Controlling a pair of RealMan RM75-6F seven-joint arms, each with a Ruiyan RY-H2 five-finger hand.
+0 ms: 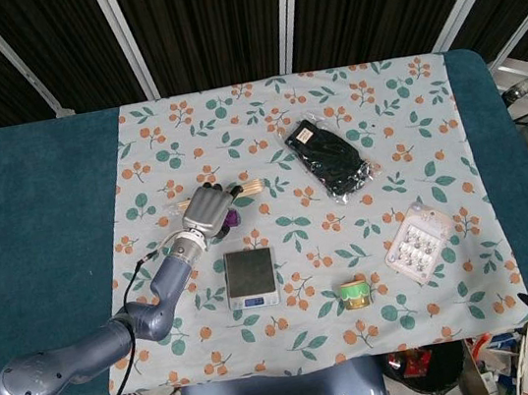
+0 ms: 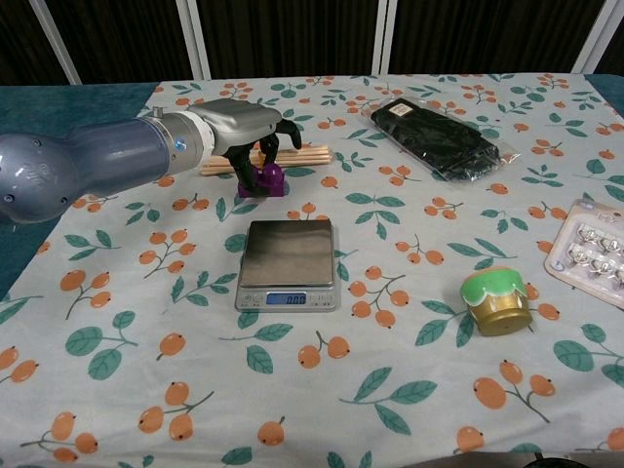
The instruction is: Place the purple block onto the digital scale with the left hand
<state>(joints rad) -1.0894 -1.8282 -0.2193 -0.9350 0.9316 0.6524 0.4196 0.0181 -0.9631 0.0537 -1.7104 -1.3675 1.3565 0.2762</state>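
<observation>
Purple block beside wooden sticks

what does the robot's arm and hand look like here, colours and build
The left arm is smooth, rounded, glossy blue-grey, ending in a white wrist band with a small blue mark. The left hand has a light silver-grey back and black fingers. In the head view a thin black cable loops along the forearm. The right hand is in view at the right edge of the head view.

A bundle of wooden sticks, a black packet, a green-lidded jar and a blister tray are lying on the floral tablecloth, all well apart.
</observation>
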